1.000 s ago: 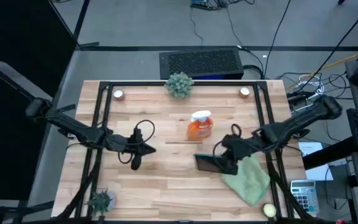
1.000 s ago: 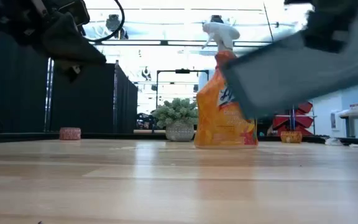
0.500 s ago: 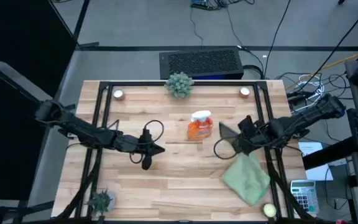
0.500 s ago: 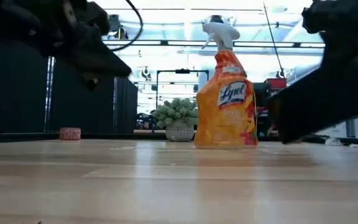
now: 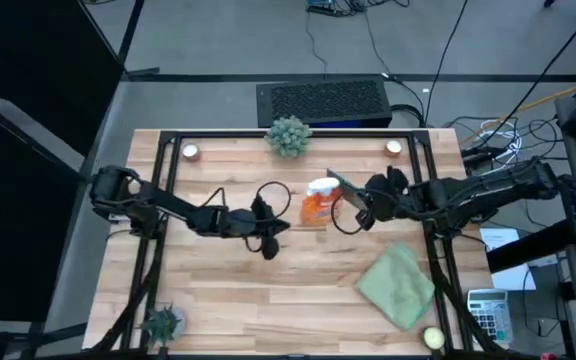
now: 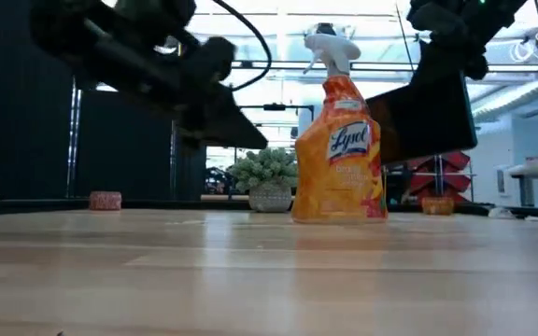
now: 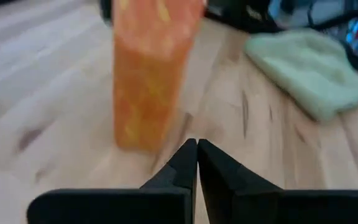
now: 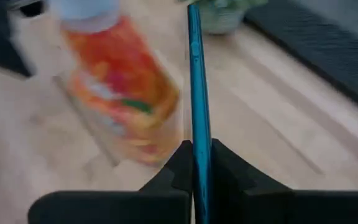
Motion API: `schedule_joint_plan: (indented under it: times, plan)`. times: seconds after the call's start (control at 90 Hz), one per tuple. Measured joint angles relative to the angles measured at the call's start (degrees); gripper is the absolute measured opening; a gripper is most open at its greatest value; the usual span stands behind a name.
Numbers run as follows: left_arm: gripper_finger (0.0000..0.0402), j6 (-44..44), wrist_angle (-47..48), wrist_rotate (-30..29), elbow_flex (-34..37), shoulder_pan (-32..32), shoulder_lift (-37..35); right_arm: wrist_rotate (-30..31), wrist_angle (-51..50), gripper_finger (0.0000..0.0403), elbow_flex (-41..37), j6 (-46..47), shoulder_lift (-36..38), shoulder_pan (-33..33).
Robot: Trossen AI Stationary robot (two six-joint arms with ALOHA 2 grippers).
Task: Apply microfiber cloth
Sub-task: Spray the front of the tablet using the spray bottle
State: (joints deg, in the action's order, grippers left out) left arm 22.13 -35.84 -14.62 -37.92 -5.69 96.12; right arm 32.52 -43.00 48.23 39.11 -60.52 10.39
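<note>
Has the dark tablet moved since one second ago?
Yes. In the high view the tablet, held by the right end effector, left the microfiber cloth and now sits beside the spray bottle.

1 cloth (image 5: 398, 286), 2 plants (image 5: 288, 135)

The right gripper (image 5: 356, 199) has carried the dark tablet (image 5: 343, 187) off the microfiber cloth's (image 5: 397, 285) edge, up beside the orange spray bottle (image 5: 320, 203). The left gripper (image 5: 280, 226) has swung inward toward that bottle's other side, jaws closed.
</note>
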Motion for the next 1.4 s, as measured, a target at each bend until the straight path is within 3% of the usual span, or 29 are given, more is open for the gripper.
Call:
schedule_joint_plan:
  times: [0.256, 0.644, 1.211, 1.4]
  plan:
    - [0.0000, 0.27, -2.77, 0.95, -0.96, 1.13, 1.52, -2.88, 2.18, 0.0009, 0.00, 6.70, -5.40, 5.68]
    - [0.0000, 1.51, -2.40, 1.45, -0.96, 1.04, 1.52, -2.23, 9.61, 0.0010, -0.04, 14.52, -10.66, 13.27]
    - [0.0000, 1.01, -1.99, 5.94, -0.91, 0.35, -0.44, -2.58, 14.01, 0.0010, -0.13, 15.62, -10.59, 14.43]
    - [0.0000, 1.11, 5.72, 4.01, -0.93, 0.02, -5.23, -5.26, 10.69, 0.0010, 0.09, 19.22, -10.52, 14.64]
